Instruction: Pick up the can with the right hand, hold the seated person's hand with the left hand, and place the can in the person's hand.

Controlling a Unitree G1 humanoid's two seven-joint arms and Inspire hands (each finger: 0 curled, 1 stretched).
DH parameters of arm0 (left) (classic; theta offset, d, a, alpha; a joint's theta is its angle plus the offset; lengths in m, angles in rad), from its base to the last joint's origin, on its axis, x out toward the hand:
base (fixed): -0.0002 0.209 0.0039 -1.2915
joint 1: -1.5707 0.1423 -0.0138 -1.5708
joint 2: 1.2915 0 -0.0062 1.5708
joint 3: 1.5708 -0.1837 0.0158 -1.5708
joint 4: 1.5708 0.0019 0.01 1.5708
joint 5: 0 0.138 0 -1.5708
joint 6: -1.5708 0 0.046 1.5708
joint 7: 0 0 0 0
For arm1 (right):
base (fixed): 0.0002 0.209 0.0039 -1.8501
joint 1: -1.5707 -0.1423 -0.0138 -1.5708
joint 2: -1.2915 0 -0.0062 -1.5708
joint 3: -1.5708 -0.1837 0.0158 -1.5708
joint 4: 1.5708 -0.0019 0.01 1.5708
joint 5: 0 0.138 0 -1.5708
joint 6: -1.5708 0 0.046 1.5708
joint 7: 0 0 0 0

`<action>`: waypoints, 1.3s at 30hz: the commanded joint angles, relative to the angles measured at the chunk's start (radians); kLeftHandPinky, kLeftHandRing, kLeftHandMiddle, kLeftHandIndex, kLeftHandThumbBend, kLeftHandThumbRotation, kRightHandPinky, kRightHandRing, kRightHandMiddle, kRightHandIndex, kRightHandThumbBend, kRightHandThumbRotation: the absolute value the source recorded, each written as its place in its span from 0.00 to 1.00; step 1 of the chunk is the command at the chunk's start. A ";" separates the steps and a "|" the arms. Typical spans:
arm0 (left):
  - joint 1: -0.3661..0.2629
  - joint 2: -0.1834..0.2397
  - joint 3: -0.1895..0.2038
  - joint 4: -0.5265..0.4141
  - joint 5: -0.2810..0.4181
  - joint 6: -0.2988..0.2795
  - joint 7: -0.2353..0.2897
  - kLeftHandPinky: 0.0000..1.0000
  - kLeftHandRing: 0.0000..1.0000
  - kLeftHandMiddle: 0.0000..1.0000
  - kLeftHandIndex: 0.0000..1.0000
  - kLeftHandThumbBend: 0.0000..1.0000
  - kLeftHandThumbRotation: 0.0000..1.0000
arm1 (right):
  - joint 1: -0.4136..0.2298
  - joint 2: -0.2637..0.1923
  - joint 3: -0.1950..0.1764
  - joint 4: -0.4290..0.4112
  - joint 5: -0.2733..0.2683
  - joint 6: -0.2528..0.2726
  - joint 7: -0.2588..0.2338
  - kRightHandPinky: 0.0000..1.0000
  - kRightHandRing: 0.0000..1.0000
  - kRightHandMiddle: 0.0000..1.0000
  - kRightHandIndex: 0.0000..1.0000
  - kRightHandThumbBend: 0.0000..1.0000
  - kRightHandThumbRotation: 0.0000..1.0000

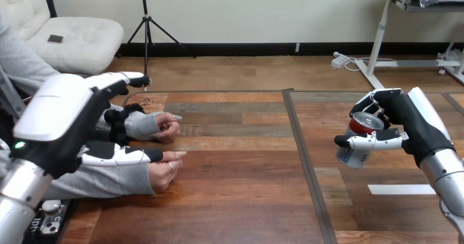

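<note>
Two hands | right hand (407, 121) fingers (367, 103) gripping can (358, 145), tilted | left hand (60, 110) over person's wrists (139, 123), grip unclear

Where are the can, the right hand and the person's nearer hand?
can (354, 154), head view, lower side wall.
right hand (407, 118), head view, black part beside the white shell.
person's nearer hand (163, 174), head view, curled knuckles.
</note>
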 commanded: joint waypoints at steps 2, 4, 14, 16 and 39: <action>-0.090 0.040 -0.061 0.065 0.035 -0.009 0.043 0.59 0.75 0.79 0.81 1.00 0.49 | -0.056 -0.013 -0.004 -0.030 0.015 -0.020 -0.002 0.23 0.28 0.36 0.43 0.82 0.00; -0.097 0.046 -0.071 0.079 0.039 -0.013 0.050 0.60 0.75 0.80 0.81 1.00 0.50 | -0.056 -0.014 -0.004 -0.030 0.015 -0.019 -0.001 0.24 0.30 0.37 0.43 0.81 0.00; -0.154 0.086 -0.160 0.190 0.080 -0.010 0.033 0.66 0.81 0.85 0.85 1.00 0.58 | -0.057 -0.011 -0.010 -0.027 0.022 -0.025 0.005 0.25 0.31 0.38 0.43 0.81 0.00; -0.163 0.092 -0.175 0.209 0.089 -0.010 0.038 0.68 0.81 0.85 0.85 1.00 0.59 | -0.057 -0.011 -0.010 -0.027 0.023 -0.024 0.007 0.26 0.31 0.39 0.43 0.81 0.00; -0.285 0.147 -0.350 0.412 0.198 0.063 0.033 0.74 0.83 0.87 0.86 1.00 0.57 | -0.049 -0.011 -0.014 -0.042 0.030 -0.026 0.015 0.24 0.28 0.37 0.43 0.81 0.00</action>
